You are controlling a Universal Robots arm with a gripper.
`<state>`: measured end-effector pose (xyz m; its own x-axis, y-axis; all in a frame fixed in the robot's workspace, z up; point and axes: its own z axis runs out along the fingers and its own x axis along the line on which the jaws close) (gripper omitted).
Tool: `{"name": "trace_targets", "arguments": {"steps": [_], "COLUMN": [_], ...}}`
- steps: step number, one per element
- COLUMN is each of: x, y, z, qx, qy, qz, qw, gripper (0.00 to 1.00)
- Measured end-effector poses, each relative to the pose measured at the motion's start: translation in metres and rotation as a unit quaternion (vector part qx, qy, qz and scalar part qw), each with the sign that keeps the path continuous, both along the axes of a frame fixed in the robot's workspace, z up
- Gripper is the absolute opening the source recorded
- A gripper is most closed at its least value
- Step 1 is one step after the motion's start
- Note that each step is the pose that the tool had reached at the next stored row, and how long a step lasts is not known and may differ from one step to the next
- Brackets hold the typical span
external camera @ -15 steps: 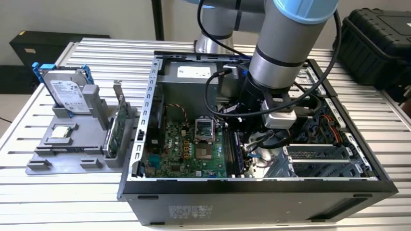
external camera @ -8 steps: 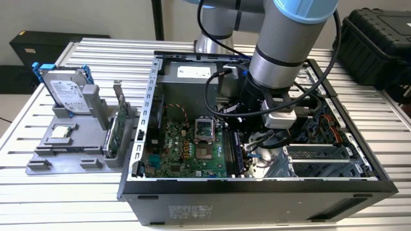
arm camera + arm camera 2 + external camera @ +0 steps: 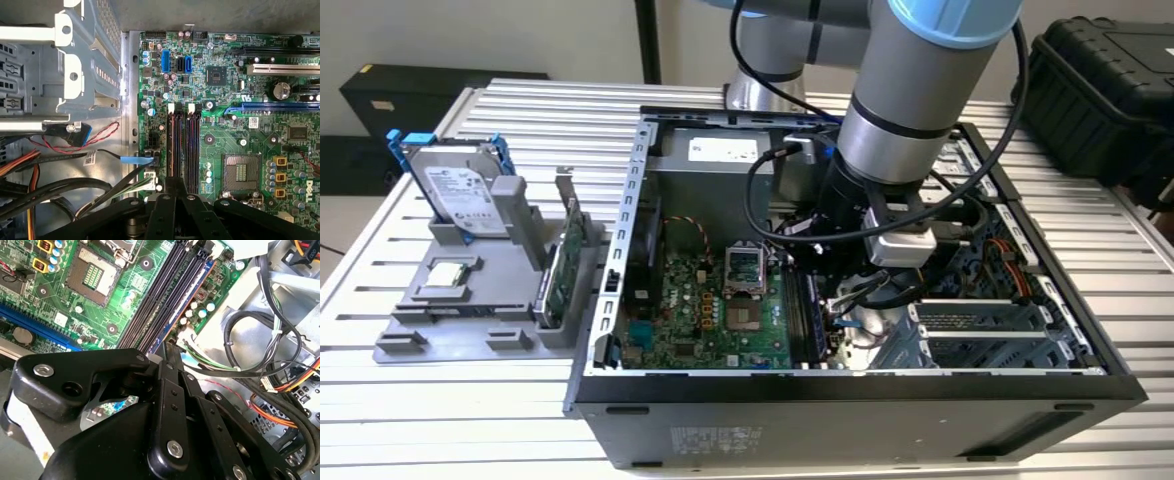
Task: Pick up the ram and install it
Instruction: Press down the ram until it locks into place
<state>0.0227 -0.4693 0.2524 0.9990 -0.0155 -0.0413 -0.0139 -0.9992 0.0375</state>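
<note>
Gripper fingers are drawn narrow, closed on the top edge of the ram, which shows edge-on in the second wrist view as a thin bluish strip running away from the fingertips along the outermost of the memory slots; whether it is fully seated or only resting on the slot I cannot tell. By its look the stick is light, stiff and thin, easily cracked if twisted and bare of any guard over its chips; I judge the long top edge, near the middle, the safe place to pinch. The open computer case holds the motherboard with its processor socket empty, and a tangle of cables beside the slots; the grey tray at the exterior view's left carries a hard drive, an expansion card and a small silver processor chip.
</note>
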Motion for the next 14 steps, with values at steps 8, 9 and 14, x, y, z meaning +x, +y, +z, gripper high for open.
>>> {"name": "trace_targets", "arguments": {"steps": [8,9,14], "x": [0.0,0.0,0.0], "y": [0.0,0.0,0.0], "z": [0.0,0.0,0.0], "qx": [-0.0019,-0.0022,-0.0034], "qy": [0.0,0.0,0.0], "qz": [0.0,0.0,0.0], "qw": [1.0,1.0,1.0], "gripper": [0.0,0.0,0.0]}}
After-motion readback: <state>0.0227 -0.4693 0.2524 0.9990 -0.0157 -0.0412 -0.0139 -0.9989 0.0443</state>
